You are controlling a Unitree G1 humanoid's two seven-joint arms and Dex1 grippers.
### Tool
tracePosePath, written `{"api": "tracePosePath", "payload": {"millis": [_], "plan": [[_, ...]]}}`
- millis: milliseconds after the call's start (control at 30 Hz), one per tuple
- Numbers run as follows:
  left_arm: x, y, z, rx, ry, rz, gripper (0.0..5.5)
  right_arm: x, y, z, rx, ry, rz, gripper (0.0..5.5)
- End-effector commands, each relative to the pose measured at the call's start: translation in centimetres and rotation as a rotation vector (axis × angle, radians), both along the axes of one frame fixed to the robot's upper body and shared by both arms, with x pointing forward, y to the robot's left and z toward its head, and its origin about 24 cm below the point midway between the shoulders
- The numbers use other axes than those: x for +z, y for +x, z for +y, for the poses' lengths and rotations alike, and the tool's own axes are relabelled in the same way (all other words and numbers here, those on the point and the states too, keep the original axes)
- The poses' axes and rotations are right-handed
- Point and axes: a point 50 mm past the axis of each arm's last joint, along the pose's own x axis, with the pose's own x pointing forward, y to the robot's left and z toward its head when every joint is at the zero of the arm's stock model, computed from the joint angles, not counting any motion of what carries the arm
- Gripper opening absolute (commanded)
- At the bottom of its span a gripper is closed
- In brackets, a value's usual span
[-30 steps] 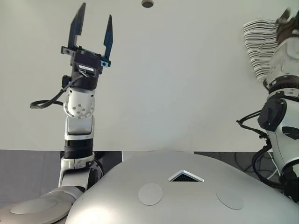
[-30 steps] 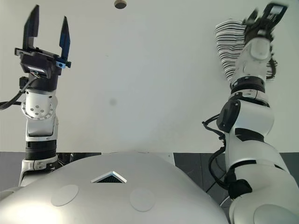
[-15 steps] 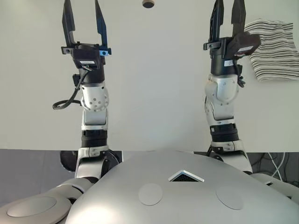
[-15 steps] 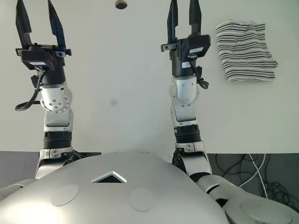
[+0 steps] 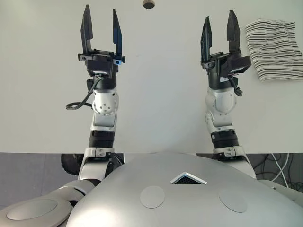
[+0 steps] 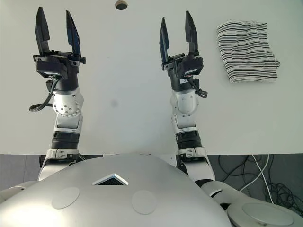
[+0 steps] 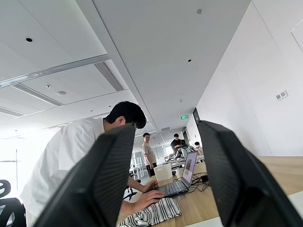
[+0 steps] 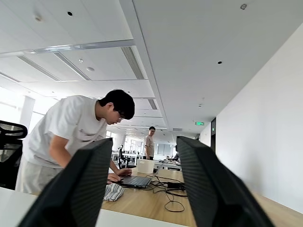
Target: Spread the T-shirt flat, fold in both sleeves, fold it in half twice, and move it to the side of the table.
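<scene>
The striped T-shirt (image 5: 274, 49) lies folded in a compact rectangle on the white table (image 5: 161, 94), at its far right side. Nothing touches it. My left gripper (image 5: 100, 19) is raised over the left half of the table, fingers pointing away from me and open with nothing between them. My right gripper (image 5: 218, 21) stands the same way over the right half, open and empty, a short gap to the left of the shirt. In the wrist views each gripper's dark fingers (image 7: 99, 179) (image 8: 78, 189) stand spread apart, pointing out into the room.
A small dark round fitting (image 5: 148, 4) sits at the table's far edge, in the middle. Cables (image 6: 248, 175) lie on the floor off the near right corner. Beyond the table stands a wooden desk (image 8: 156, 201).
A second ago my right gripper was at the shirt at the far right; it has let go and swung left. The left arm has barely moved, and both grippers now stand side by side.
</scene>
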Motion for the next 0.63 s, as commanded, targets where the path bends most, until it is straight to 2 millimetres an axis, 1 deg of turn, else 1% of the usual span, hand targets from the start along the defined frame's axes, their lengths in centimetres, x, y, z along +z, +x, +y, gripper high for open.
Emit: {"api": "tracePosePath", "payload": {"millis": [33,67,233,467,633], "plan": [[0.26,-0.22,-0.03,-0.002,-0.004,-0.018,2.48,0.1,-0.32,0.01,-0.003,0.001,-0.018,3.3],[0.29,-0.19,-0.06,-0.001,-0.003,-0.02,2.48,0.16,-0.34,0.06,-0.004,0.005,-0.021,3.52],[0.53,-0.53,-0.54,-0.008,0.009,-0.051,2.48,0.39,-0.52,0.44,-0.019,0.005,-0.035,3.52],[0.61,-0.92,-0.45,0.003,0.01,-0.068,2.48,0.18,-0.51,0.37,-0.043,0.028,-0.021,3.52],[0.75,-0.86,-0.32,0.038,-0.009,-0.075,2.48,0.57,-0.33,-0.26,-0.07,0.035,-0.035,3.52]]}}
